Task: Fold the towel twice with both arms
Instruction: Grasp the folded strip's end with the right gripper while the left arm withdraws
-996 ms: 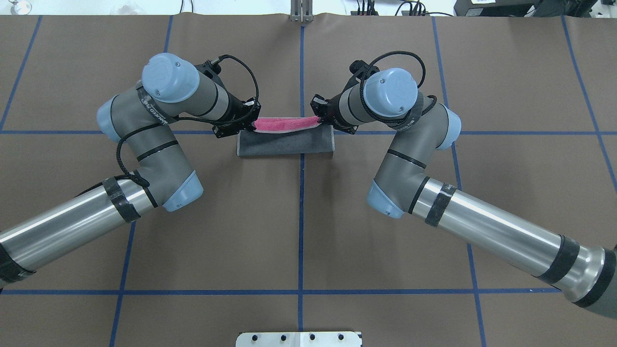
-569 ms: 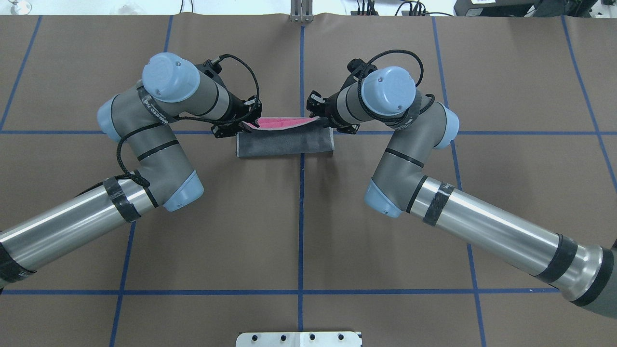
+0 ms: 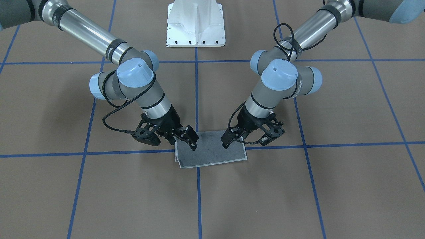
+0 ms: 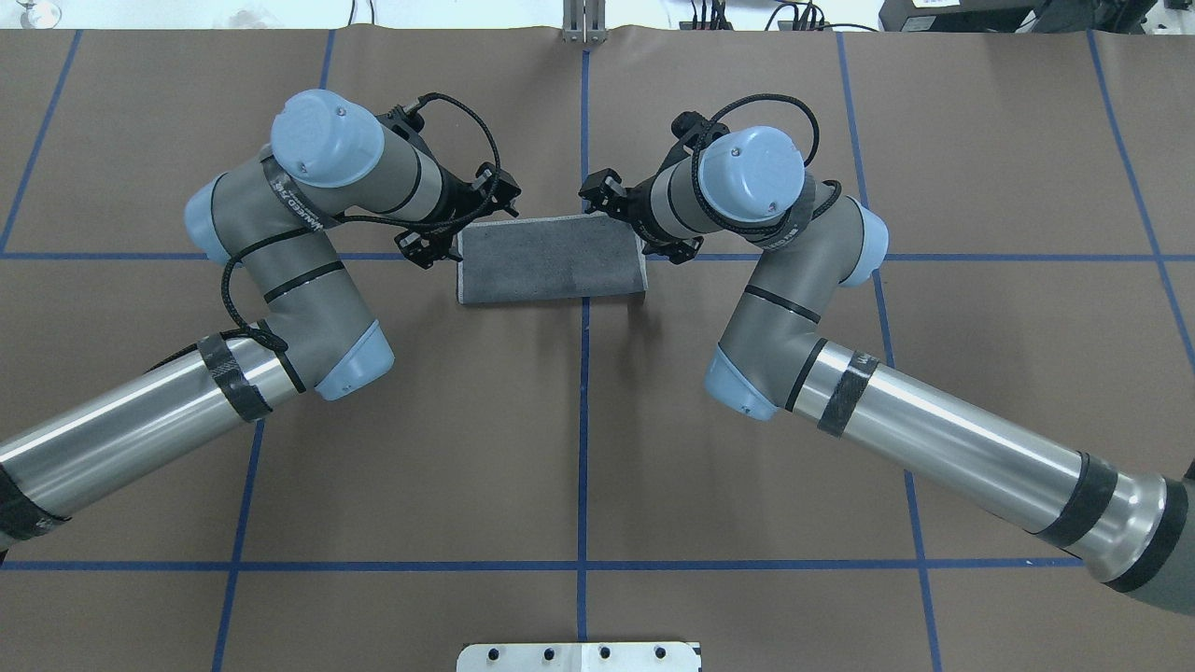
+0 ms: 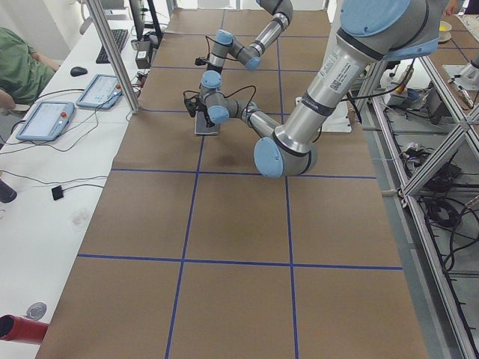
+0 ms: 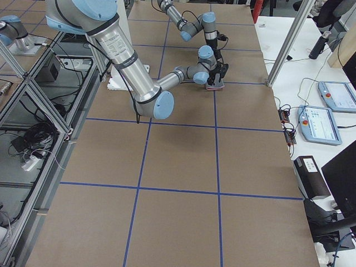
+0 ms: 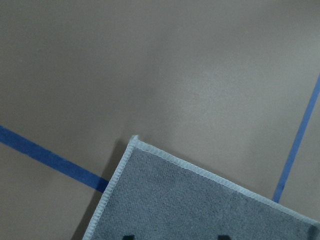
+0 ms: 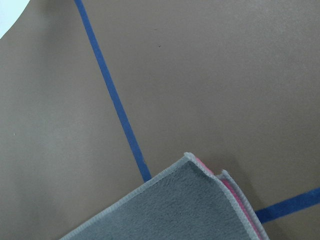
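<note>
The towel (image 4: 551, 261) lies flat on the brown table, folded in half into a dark grey rectangle with a pale stitched border. It also shows in the front view (image 3: 212, 151). In the right wrist view a sliver of its pink face (image 8: 235, 196) peeks out at a corner. My left gripper (image 4: 471, 213) hovers at the towel's far left corner, open and empty. My right gripper (image 4: 611, 201) hovers at the far right corner, open and empty. In the front view the left gripper (image 3: 232, 141) and the right gripper (image 3: 186, 141) stand just over the towel's top.
Blue tape lines (image 4: 583, 420) mark a grid on the brown table cover. The white pedestal base (image 3: 196, 23) stands at the robot's side. A desk with tablets (image 5: 45, 120) and a seated person (image 5: 19, 63) lie beyond the far table edge.
Both grippers carried the lifted towel edge to the far side, laid it down and opened. The pink face is now covered and the towel lies flat. Both grippers have risen slightly.
</note>
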